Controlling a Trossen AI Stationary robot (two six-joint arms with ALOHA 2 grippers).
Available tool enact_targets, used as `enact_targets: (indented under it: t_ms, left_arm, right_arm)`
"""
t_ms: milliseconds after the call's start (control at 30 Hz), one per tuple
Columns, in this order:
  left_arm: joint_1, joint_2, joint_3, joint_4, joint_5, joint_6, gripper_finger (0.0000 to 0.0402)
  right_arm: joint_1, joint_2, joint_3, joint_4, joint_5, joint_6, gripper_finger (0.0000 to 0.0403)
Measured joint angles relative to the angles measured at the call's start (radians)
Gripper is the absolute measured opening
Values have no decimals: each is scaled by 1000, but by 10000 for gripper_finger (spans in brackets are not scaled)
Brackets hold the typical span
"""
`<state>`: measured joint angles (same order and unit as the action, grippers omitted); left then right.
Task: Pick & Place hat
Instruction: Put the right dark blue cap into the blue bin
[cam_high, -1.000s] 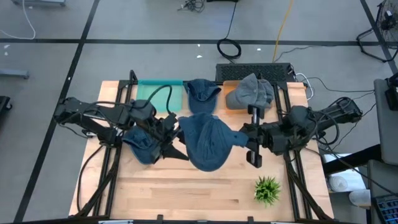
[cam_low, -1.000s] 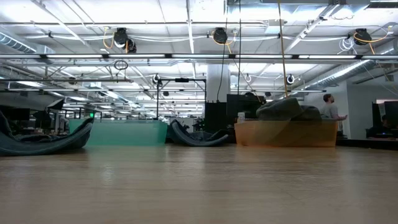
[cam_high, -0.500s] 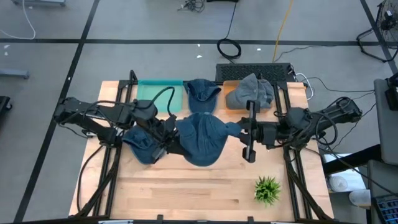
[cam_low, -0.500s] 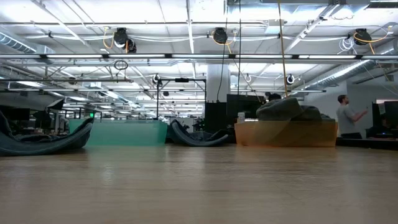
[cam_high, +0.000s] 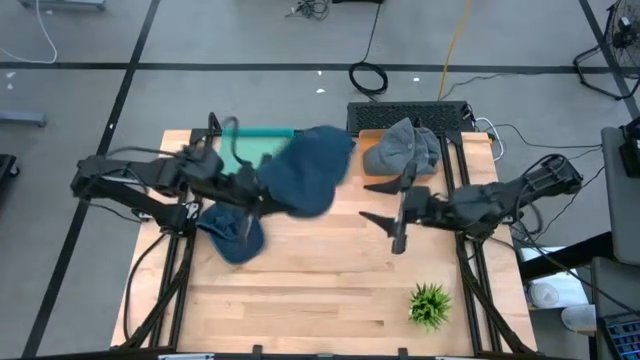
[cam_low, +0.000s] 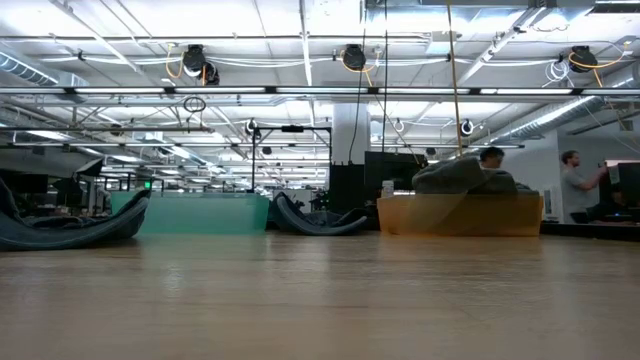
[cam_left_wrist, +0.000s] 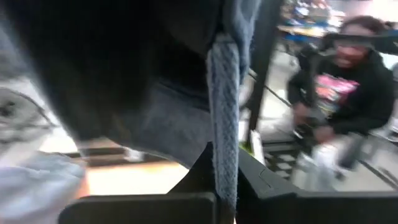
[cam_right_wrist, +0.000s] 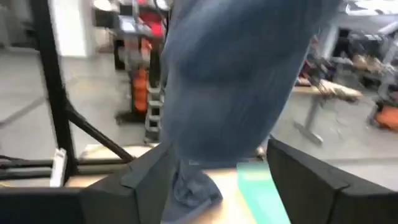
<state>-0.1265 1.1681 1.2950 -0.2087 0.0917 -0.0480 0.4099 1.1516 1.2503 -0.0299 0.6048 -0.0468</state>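
Observation:
A dark blue hat hangs above the table's far middle, blurred, with my left gripper shut on its left edge. The hat reaches over the teal bin and covers the upper left and middle of the left wrist view. My right gripper stands open to the hat's right with nothing between its fingers; its wrist view shows the hat beyond them. A second blue hat lies flat on the table below the left arm. A grey hat rests in the orange bin. Neither gripper shows in the low view. My left gripper pinches the hat's thick ribbed edge between its two fingers. The fingers lie level and come from the table's left. The hat is lifted clear of the table and spreads out beyond the fingers, toward the far side.
A small green plant stands near the front right corner. In the low view a third blue hat lies between the teal bin and the orange bin. Bare wood runs along the near half. People move in the room behind.
My right gripper has let go of the blue hat, opened and rolled, and stays right of centre. My left gripper has shut on the hat's left edge and swung it up and toward the far left, over the teal bin. The hat has left the table's middle.

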Motion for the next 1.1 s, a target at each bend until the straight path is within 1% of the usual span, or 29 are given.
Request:
enact_targets:
  t_ms: [133, 267, 333, 533, 700, 800, 900, 1100]
  left_arm:
    - [-8, -41, 1, 0, -97, 28, 9]
    - [-9, -60, 1, 1, -143, 18, 9]
    - [-8, -65, 1, 8, -173, -7, 9]
    - [-9, -66, 1, 3, -244, -71, 10]
    - [-9, -65, 1, 3, -303, -143, 9]
    - [-9, -65, 1, 3, -325, -183, 9]
    - [-9, -65, 1, 3, -356, -199, 9]
    - [0, -65, 1, 7, -386, -225, 9]
  right_arm:
    - [-5, 45, -2, -7, 1, -14, 259]
    - [-11, 106, 0, 15, 4, -149, 257]
    - [-17, 143, -1, 37, 27, -228, 254]
    - [-34, 255, -1, 193, 159, -473, 247]
    - [-49, 335, -1, 380, 286, -732, 248]
    - [-58, 371, -1, 496, 334, -880, 247]
    - [-60, 386, -1, 573, 349, -993, 243]
    - [-71, 385, -1, 652, 367, -1118, 232]
